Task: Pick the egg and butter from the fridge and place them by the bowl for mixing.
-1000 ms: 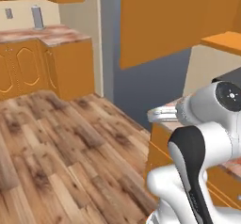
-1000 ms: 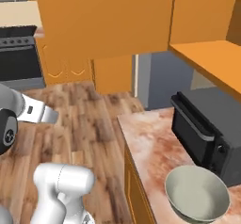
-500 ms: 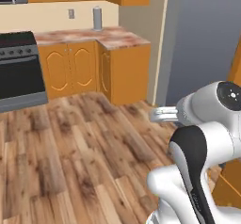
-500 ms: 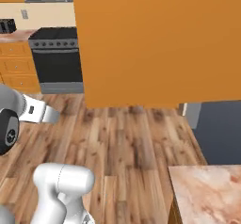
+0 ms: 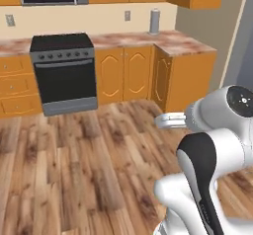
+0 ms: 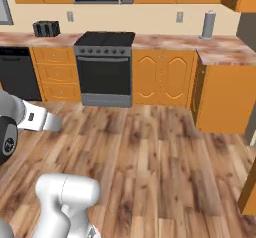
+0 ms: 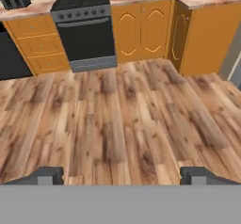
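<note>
Egg and butter are the two things to fetch, and they should sit inside the fridge; where they lie I cannot tell from this position. The cameras face a black oven range with a grey front (image 5: 63,73) set between orange wooden cabinets (image 6: 162,77), under a pink marble-like countertop (image 5: 173,40), with a brown plank floor (image 7: 122,119) in front.

The two-finger gripper (image 7: 122,176) hangs over this floor with its dark fingertips (image 7: 47,175) far apart, so the jaws stand wide and nothing is between them.

My judgement on handling: the egg is light but fragile and smooth, and its rounded shape can slip out. It is better to close on its widest middle part, gently. The butter is a small low block, a little soft and greasy, so a grip on its two flat long sides, low and square, should hold it without squeezing it out of shape.

The task seems to be at its beginning, since neither item is in the gripper.
</note>
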{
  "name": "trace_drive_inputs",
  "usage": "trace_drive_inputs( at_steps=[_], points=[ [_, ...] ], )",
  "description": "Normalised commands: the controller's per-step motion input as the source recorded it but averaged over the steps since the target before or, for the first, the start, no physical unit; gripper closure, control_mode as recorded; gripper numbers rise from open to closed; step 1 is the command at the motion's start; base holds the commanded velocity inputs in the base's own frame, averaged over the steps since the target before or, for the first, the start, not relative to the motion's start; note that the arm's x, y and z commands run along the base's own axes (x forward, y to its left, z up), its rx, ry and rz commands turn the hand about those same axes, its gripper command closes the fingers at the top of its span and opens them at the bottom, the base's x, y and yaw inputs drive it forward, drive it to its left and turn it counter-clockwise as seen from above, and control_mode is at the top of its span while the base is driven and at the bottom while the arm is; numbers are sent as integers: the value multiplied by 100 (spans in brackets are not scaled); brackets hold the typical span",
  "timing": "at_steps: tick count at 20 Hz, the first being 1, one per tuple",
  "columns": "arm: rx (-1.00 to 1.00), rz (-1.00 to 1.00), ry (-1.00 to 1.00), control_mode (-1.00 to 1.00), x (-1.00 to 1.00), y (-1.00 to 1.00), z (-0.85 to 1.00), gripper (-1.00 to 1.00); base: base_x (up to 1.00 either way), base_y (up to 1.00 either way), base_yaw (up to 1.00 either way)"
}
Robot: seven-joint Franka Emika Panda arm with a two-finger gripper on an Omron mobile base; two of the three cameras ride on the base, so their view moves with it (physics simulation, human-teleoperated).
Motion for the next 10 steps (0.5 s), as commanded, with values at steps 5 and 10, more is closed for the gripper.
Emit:
trace_drive_inputs(
  at_steps=[5, 10],
  points=[
    [0, 0, 0, 100, 0, 0, 0, -100, 95, 100, 33],
    [0, 0, 0, 100, 0, 0, 0, -100, 85, 74, 47]
  ],
)
